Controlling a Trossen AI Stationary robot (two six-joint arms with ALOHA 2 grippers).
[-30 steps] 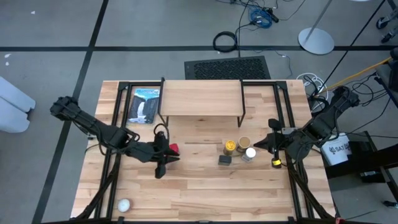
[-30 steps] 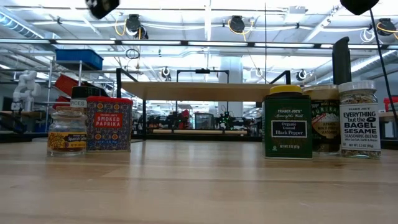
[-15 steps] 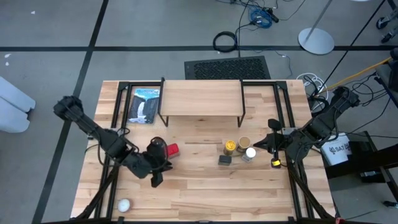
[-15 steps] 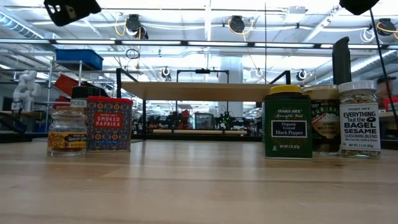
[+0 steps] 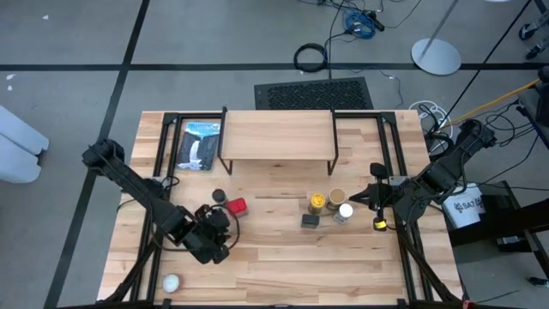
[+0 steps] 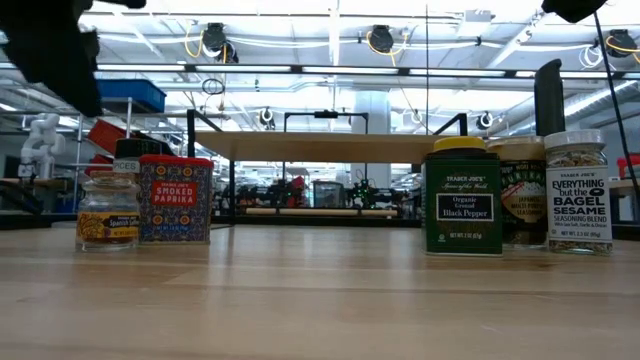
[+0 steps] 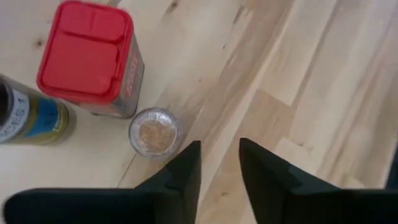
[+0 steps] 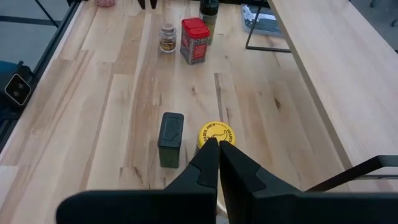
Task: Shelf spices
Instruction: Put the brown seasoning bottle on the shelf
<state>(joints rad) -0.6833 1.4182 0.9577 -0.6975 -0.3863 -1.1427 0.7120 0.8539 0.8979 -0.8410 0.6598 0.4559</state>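
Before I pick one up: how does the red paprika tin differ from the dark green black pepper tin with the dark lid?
The red paprika tin has a red lid; the dark green black pepper tin carries a dark lid. The red tin stands on the table's left side next to the small glass jar; the pepper tin stands on the right among the other jars. In the low view the pepper tin looks taller. Both stand upright on the table, not yet on the shelf.

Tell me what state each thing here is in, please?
Red tin, upright, lid closed.
Small jar, upright, capped.
Black square tin, upright, closed.
Yellow-lidded jar, upright on the table.
Shelf, nothing on top.
Left tool, slightly open, holding nothing.
Right tool, shut, holding nothing.
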